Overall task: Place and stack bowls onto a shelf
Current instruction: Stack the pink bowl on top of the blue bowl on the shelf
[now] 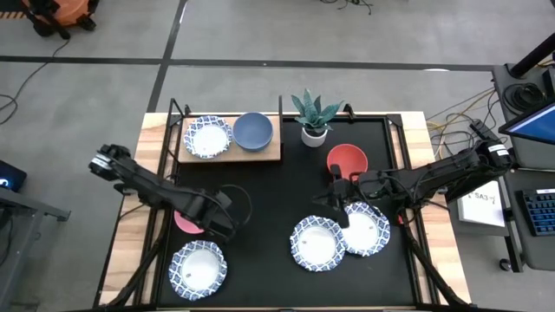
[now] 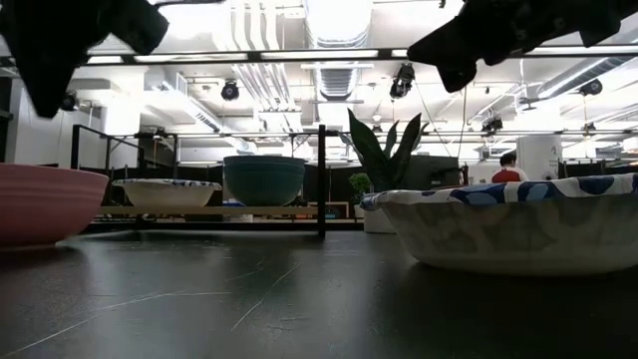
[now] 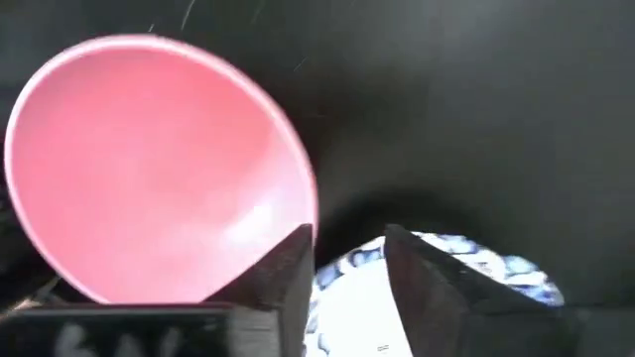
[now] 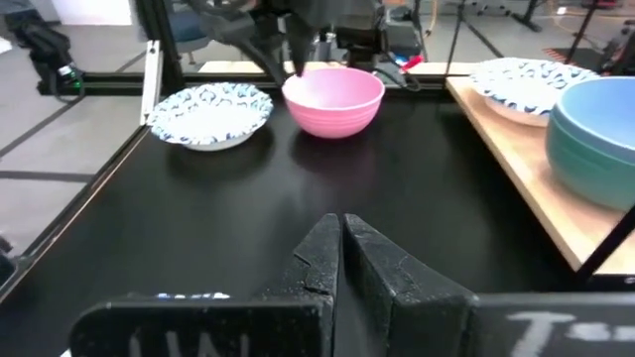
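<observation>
The wooden shelf (image 1: 227,152) stands at the table's far left. It carries a patterned bowl (image 1: 209,137) and a blue bowl (image 1: 252,130) nested in a green one (image 4: 585,159). The pink bowl (image 3: 149,169) sits on the black table, left of centre. My left gripper (image 3: 349,278) is open and hovers above the pink bowl's rim; in the low view it (image 2: 60,60) is clear of the bowl (image 2: 45,199). My right gripper (image 4: 340,248) is shut and hangs over the table near two patterned bowls (image 1: 317,243) (image 1: 366,228). The red bowl (image 1: 347,160) and a third patterned bowl (image 1: 198,269) rest on the table.
A white pot with a green plant (image 1: 312,117) stands at the far edge, right of the shelf. The shelf's black frame posts (image 2: 321,179) rise at its corners. Bare black tabletop (image 1: 269,199) lies between the two arms.
</observation>
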You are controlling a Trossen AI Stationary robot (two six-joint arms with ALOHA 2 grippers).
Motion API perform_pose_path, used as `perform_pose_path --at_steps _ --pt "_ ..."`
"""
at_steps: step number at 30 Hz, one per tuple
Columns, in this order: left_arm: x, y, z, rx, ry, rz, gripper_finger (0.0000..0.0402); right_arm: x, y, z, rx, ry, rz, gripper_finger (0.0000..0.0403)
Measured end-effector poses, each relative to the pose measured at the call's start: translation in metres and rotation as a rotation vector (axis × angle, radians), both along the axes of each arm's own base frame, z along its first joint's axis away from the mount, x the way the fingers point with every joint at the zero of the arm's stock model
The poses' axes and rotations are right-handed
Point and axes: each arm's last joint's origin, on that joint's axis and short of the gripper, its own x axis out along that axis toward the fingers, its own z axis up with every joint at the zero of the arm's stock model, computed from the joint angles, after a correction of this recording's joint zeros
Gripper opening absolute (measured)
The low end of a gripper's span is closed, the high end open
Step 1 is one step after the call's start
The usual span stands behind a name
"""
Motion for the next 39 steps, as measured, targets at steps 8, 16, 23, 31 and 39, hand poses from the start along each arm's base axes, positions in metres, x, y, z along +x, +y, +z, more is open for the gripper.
perform_pose_path --at_steps 8,16,23,31,39 --pt "0.000 0.000 -0.030 0.017 0.013 0.012 0.0188 0.000 0.000 0.000 0.001 0.002 0.005 0.0009" --pt "-0.004 0.003 -0.052 0.058 0.040 0.027 0.0169 0.000 0.000 0.000 0.007 0.001 0.004 0.0009" --pt "-0.003 0.003 -0.054 0.085 0.030 0.027 0.0106 0.000 0.000 0.000 0.013 0.006 0.002 0.0009" --pt "-0.003 0.003 -0.054 0.086 0.027 0.003 0.0007 -0.001 0.000 -0.002 0.015 0.025 0.001 0.0009" --pt "0.010 -0.009 -0.023 0.024 -0.046 -0.283 0.0002 -0.001 0.000 -0.002 0.007 0.024 0.003 0.0009"
